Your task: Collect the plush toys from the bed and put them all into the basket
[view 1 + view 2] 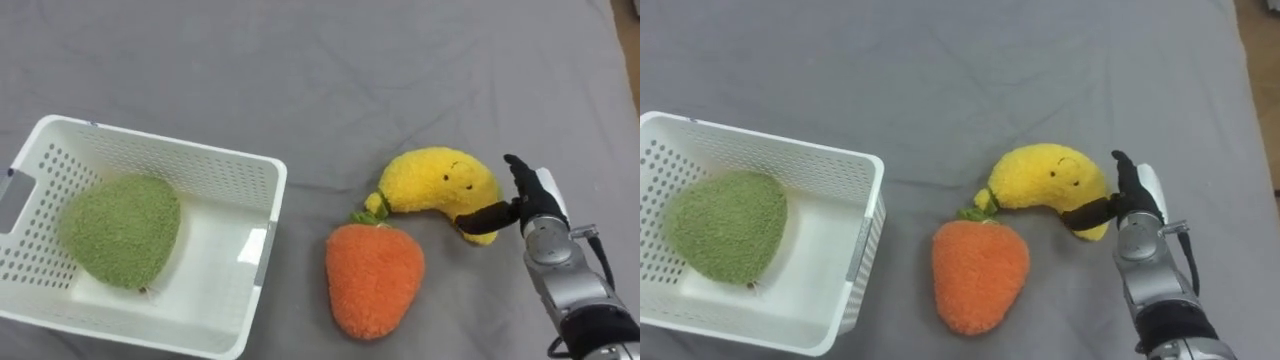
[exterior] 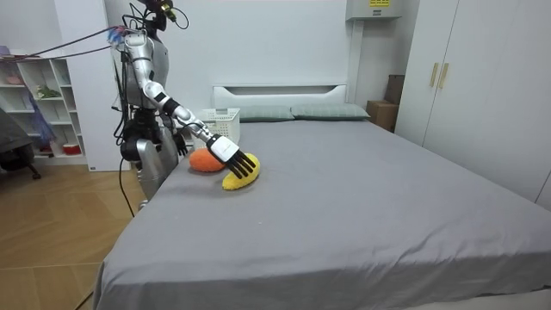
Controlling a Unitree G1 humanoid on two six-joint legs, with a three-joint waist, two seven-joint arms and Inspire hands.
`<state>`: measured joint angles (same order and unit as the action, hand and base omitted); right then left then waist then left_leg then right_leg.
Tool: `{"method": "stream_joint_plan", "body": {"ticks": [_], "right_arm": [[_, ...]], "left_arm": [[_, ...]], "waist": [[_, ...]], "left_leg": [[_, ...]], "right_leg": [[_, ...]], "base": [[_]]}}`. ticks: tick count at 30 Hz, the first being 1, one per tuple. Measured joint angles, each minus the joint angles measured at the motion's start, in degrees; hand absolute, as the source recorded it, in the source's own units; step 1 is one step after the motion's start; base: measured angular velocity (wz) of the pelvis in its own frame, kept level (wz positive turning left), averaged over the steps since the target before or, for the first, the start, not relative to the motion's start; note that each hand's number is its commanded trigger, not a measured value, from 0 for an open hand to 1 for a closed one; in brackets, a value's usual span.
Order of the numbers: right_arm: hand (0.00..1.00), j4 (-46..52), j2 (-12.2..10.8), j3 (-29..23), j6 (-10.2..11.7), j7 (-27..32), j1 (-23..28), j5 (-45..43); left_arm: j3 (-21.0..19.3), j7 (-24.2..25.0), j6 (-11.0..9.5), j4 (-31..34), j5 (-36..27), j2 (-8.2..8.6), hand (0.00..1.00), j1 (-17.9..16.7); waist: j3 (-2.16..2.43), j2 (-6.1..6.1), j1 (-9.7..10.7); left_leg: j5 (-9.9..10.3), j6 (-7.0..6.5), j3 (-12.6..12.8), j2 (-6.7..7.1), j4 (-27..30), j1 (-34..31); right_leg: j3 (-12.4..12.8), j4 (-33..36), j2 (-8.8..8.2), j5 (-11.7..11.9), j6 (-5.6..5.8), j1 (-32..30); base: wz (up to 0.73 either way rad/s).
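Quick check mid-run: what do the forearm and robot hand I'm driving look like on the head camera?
The right forearm is a silver-grey metal cylinder, turning black nearer the elbow. A thin dark cable runs beside the wrist. The right robot hand has slim black fingers and a white plate on its back.

On grey bed (image 1: 300,60): white basket (image 1: 180,148) at left; orange plush (image 1: 372,280), yellow plush (image 1: 435,180) touching, right of it.
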<state>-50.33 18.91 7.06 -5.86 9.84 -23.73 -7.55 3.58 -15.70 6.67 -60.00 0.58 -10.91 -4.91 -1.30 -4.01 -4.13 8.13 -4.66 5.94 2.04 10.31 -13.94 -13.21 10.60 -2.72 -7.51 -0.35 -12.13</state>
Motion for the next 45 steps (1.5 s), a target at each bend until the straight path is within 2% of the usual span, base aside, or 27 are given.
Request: {"method": "stream_joint_plan", "body": {"ticks": [6, 16, 17, 18, 19, 26, 32, 37, 45], "right_arm": [[0.0, -3.42, 0.02, 0.89, 0.27, -0.47, -1.13, -0.81], [0.0, -7.01, 0.31, 3.01, 1.7, 2.04, -2.79, 0.56], [0.55, -7.47, 0.34, 2.99, 1.71, 2.04, -3.38, 0.64], [0.84, -7.47, 0.43, 2.99, 1.73, 2.04, -3.85, 0.64], [1.0, -7.47, 0.43, 2.99, 1.79, 2.04, -4.1, 0.59], [1.0, -7.44, 0.97, 3.05, 2.26, 3.71, -6.69, 0.13], [1.0, -7.44, 1.32, 6.92, 2.31, 3.48, -7.13, 0.3], [1.0, -7.38, 1.32, 7.69, 2.42, 2.65, -7.11, 0.2], [1.0, -6.4, 1.32, 7.53, 3.45, 2.4, -7.07, -1.8]], "left_arm": [[1.21, -0.41, -0.9, -0.69, -0.49, -0.13, 0.0, 0.58], [3.57, -2.0, -2.06, -4.42, -1.35, -0.87, 0.0, 2.55], [3.58, -2.22, -2.2, -4.85, -1.37, -0.86, 0.0, 2.85], [3.58, -2.27, -2.51, -5.38, -1.37, -0.87, 0.0, 3.15], [3.58, -2.27, -2.6, -5.41, -1.37, -0.87, 0.0, 3.16], [3.56, -1.08, -2.73, -5.26, -1.18, -0.92, 0.0, 3.14], [3.64, -0.07, -2.94, -4.08, -1.69, -0.96, 0.0, 3.12], [3.66, -0.03, -3.17, -3.99, -1.67, -0.98, 0.0, 3.05], [4.67, -0.25, -3.87, -4.04, -2.26, -1.15, 0.0, 2.74]], "waist": [[-0.1, 0.02, -1.21], [-0.53, 0.07, -2.82], [-0.53, 0.07, -2.92], [-0.53, 0.07, -3.0], [-0.53, 0.07, -3.02], [-0.51, 0.08, -4.13], [-0.48, 0.06, -4.89], [-0.4, -0.06, -5.76], [-0.3, -0.22, -4.84]], "left_leg": [[-0.05, -0.07, -1.35, 0.29, 0.42, -0.7], [-0.14, -0.23, -1.46, 0.49, 0.43, -1.03], [-0.15, -0.24, -1.48, 0.5, 0.43, -1.08], [-0.18, -0.26, -1.51, 0.51, 0.43, -1.16], [-0.19, -0.25, -1.51, 0.51, 0.43, -1.2], [-0.23, -0.26, -1.53, 0.54, 0.45, -1.53], [-0.25, -0.26, -1.46, 0.53, 0.46, -1.48], [-0.29, -0.27, -1.5, 0.54, 0.48, -1.44], [-0.3, -0.3, -2.1, 0.65, 0.51, 0.78]], "right_leg": [[-1.3, -0.04, -0.22, 0.0, 0.0, 0.02], [-1.82, 0.02, -0.45, -0.01, 0.02, -0.19], [-1.8, 0.01, -0.45, -0.01, 0.02, -0.26], [-1.81, 0.01, -0.45, -0.01, 0.02, -0.29], [-1.81, 0.01, -0.45, -0.01, 0.02, -0.33], [-1.86, 0.0, -0.48, -0.01, 0.02, -0.68], [-1.79, 0.0, -0.5, -0.01, 0.02, -0.7], [-1.87, 0.01, -0.53, -0.01, 0.02, -0.62], [-2.65, -0.12, -0.63, -0.01, 0.02, 1.94]], "base": [[0.12], [0.01], [0.0], [0.0], [0.0], [0.0], [0.0], [0.0], [0.05]]}}
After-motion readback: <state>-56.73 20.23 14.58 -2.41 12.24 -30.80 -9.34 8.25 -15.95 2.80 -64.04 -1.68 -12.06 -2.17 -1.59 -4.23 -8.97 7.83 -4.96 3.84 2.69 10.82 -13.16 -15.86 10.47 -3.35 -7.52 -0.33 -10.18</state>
